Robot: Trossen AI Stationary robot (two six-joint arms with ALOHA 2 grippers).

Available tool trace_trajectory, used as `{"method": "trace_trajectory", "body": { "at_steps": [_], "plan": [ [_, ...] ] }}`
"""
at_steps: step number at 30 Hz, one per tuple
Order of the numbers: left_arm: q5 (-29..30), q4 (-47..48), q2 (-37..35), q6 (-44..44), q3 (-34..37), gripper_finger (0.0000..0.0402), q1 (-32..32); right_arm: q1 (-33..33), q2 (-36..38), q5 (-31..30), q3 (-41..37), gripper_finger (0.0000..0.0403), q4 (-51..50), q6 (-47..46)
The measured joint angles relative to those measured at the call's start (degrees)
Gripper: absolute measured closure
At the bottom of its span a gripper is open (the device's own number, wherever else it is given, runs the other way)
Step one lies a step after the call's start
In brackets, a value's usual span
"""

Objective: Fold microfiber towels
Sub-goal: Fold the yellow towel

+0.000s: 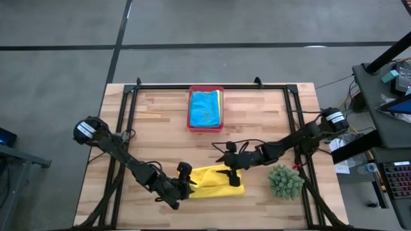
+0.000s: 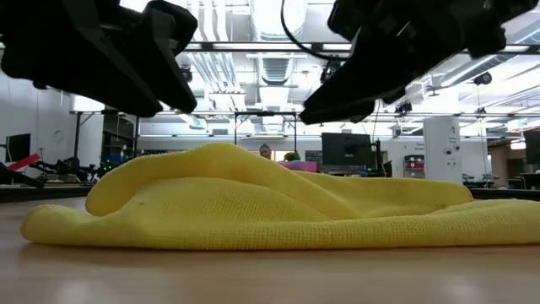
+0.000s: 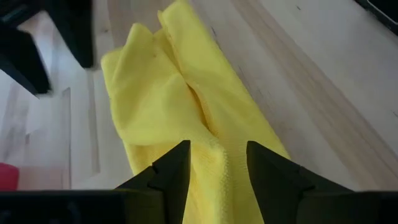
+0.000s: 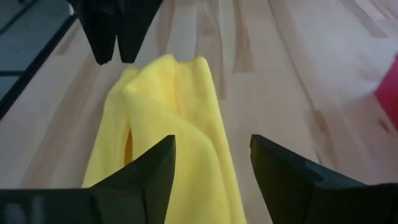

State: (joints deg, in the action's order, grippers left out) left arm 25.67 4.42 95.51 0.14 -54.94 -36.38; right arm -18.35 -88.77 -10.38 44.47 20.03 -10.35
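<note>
Yellow towel [image 1: 215,181] lies folded lengthwise on tabletop [image 1: 160,128]; left tool [image 1: 186,187] and right tool [image 1: 232,178] over opposite ends, both parted, empty, apparently released.

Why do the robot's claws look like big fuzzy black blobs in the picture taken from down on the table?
In the low view the left gripper and right gripper hang close to the camera against bright ceiling lights, so they show as dark shapes with soft edges; the yellow towel below them is evenly lit. In the left wrist view the far end of the towel looks soft.
</note>
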Motion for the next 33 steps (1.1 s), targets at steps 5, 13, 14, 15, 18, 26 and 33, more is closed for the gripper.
{"method": "trace_trajectory", "body": {
  "at_steps": [5, 13, 14, 15, 18, 26, 33],
  "plan": [
    [0.85, 2.24, -0.96, -2.08, 0.02, 0.0259, 0.13, 0.58, -5.33, 0.28, 0.0, 0.0204, 8.78, 0.55],
    [2.06, 4.2, -1.05, -2.86, 0.09, 0.0259, 0.44, 3.11, -11.04, 7.95, 3.36, 0.0205, 11.07, -2.02],
    [2.06, 4.12, -1.05, -2.86, 0.11, 0.0259, 0.46, 3.27, -11.3, 9.74, 3.97, 0.0206, 10.27, -2.38],
    [2.06, 4.1, -1.05, -2.88, 0.11, 0.0259, 0.48, 3.38, -11.57, 10.88, 4.39, 0.0207, 9.39, -2.81],
    [2.08, 3.95, -1.05, -2.91, 0.15, 0.0259, 0.48, 3.39, -11.65, 11.81, 5.7, 0.0213, 6.42, -3.55],
    [3.2, 3.94, -1.05, -2.88, 0.28, 0.0259, 0.86, 3.7, -11.5, 10.28, 7.02, 0.0235, 5.6, -2.51],
    [4.9, 3.58, -1.05, -2.97, 0.82, 0.0259, 1.14, 3.76, -11.5, 10.33, 6.94, 0.0249, 5.41, -2.54]
  ]
}}
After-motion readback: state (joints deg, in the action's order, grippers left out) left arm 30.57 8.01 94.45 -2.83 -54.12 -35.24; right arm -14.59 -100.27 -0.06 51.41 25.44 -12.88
